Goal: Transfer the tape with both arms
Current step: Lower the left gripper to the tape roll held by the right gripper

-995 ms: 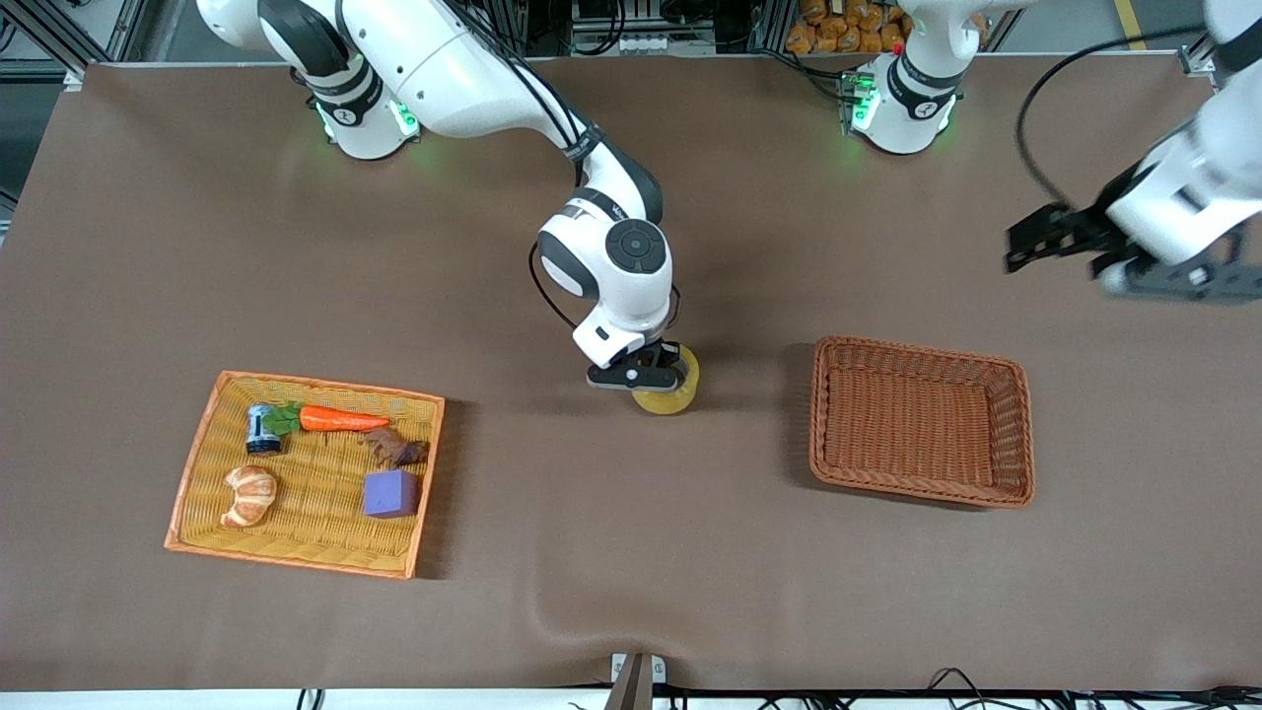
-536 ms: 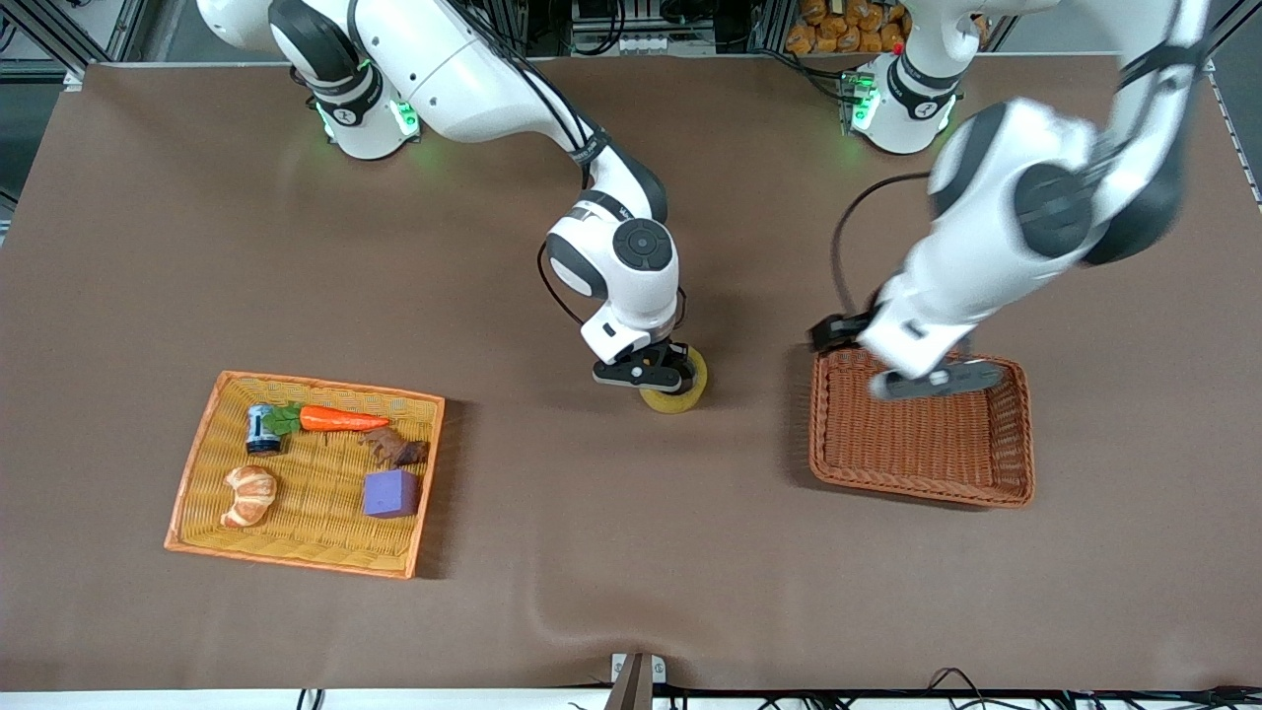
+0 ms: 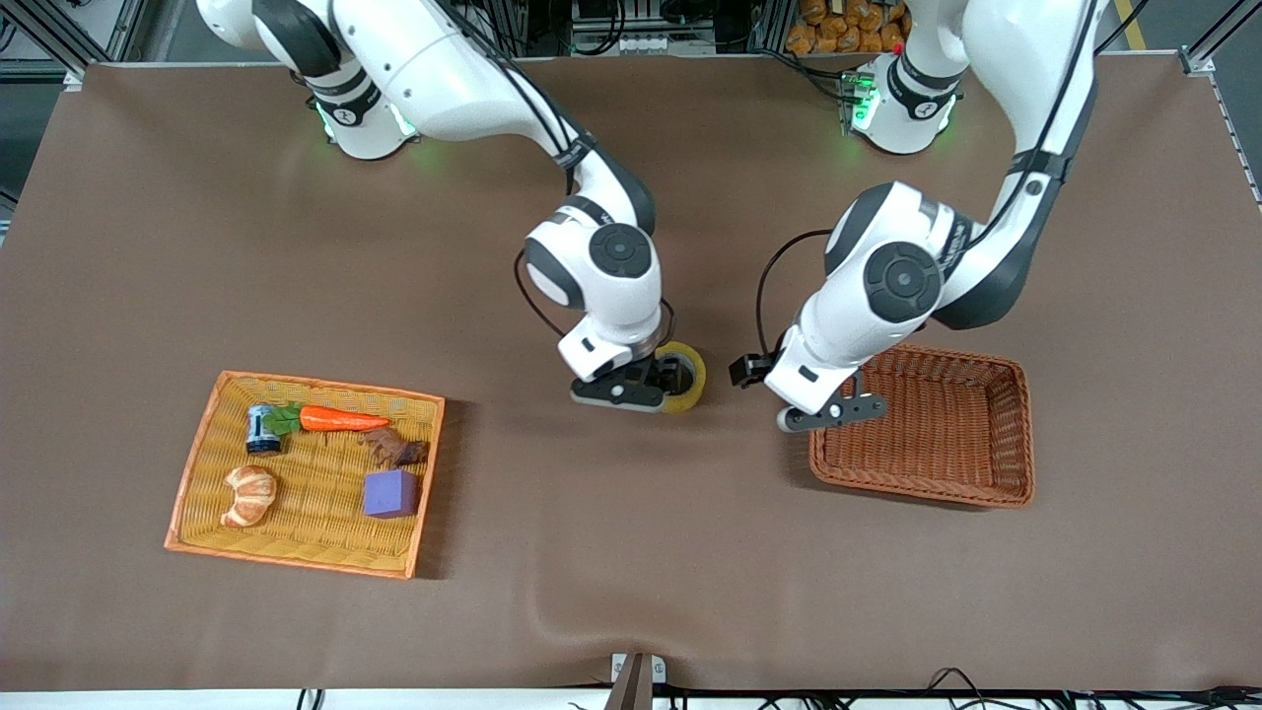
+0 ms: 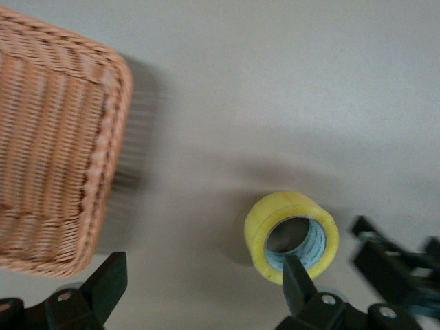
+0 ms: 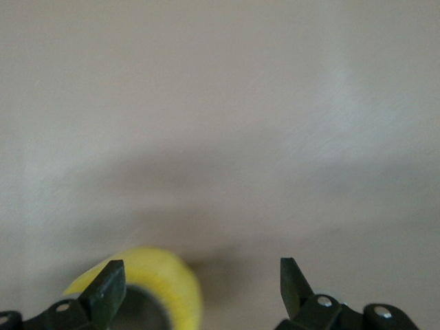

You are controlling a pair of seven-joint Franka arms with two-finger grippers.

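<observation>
Tape (image 3: pixel 682 376): lying flat on the bare counter (image 3: pixel 592 552) near its middle, between the two baskets, well away from every edge and corner. Nothing is gripping it.

Right tool (image 3: pixel 631 390): you are seeing it hanging low just beside the roll, fingers spread wide and holding nothing; in the right wrist view the yellow rim (image 5: pixel 155 285) is sitting off to one finger rather than between the two.

Left tool (image 3: pixel 823 412): you are seeing it hovering over the near rim of the brown basket (image 3: pixel 996 493) at the left arm's end, fingers spread wide, empty; in the left wrist view the roll (image 4: pixel 292 234) is lying close to one finger (image 4: pixel 299 285).

Risks, as judged:
- You are working with both tools crowding one small roll; a straight approach by the left tool could be clipping the right tool while it is sitting alongside.
- A finger landing on the rim instead of straddling the wall could be nudging the roll sideways across the smooth cloth.
- A low swing could be catching the basket rim and dragging it.
</observation>
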